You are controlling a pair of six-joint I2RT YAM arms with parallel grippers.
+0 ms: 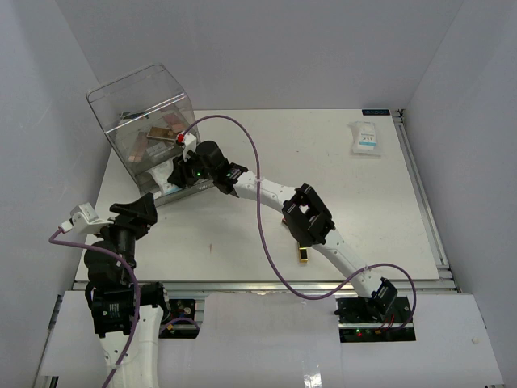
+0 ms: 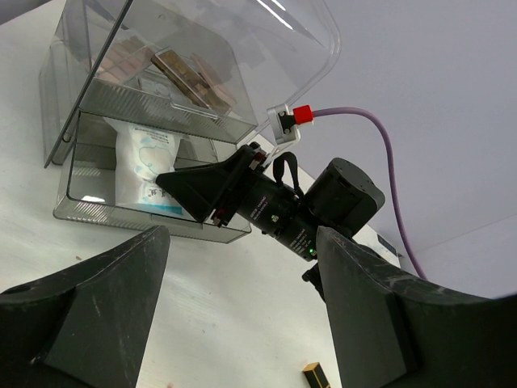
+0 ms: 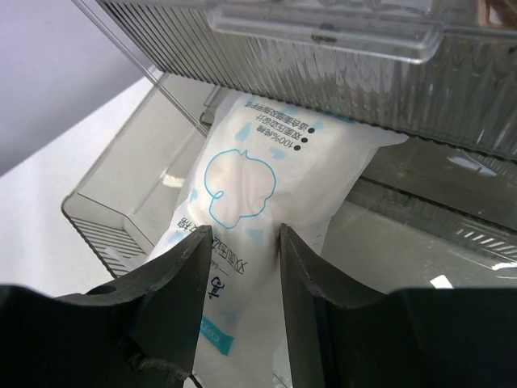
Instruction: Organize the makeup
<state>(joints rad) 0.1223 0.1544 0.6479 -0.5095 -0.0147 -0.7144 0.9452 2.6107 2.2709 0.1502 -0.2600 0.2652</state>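
Note:
My right gripper [image 1: 179, 175] reaches into the open lower drawer [image 3: 90, 212] of the clear plastic box [image 1: 139, 95]. It is partly open around a white-blue sachet [image 3: 260, 162], which lies lengthwise in the drawer. This also shows in the left wrist view, with the sachet [image 2: 144, 162] and the gripper [image 2: 179, 191]. Pink-brown palettes [image 2: 187, 71] lie in the box's upper tier. A second sachet [image 1: 365, 137] lies at the far right of the table. A black-and-gold lipstick tube [image 1: 303, 255] lies under the right arm's elbow, and its end shows in the left wrist view [image 2: 317, 375]. My left gripper [image 2: 242, 236] is open and empty, held over the table's left side [image 1: 150, 202].
The box's lid is tilted up and back. A purple cable [image 1: 262, 202] loops from the right wrist over the table to the arm's base. A metal rail [image 1: 420, 186] runs along the table's right edge. White walls stand close on three sides.

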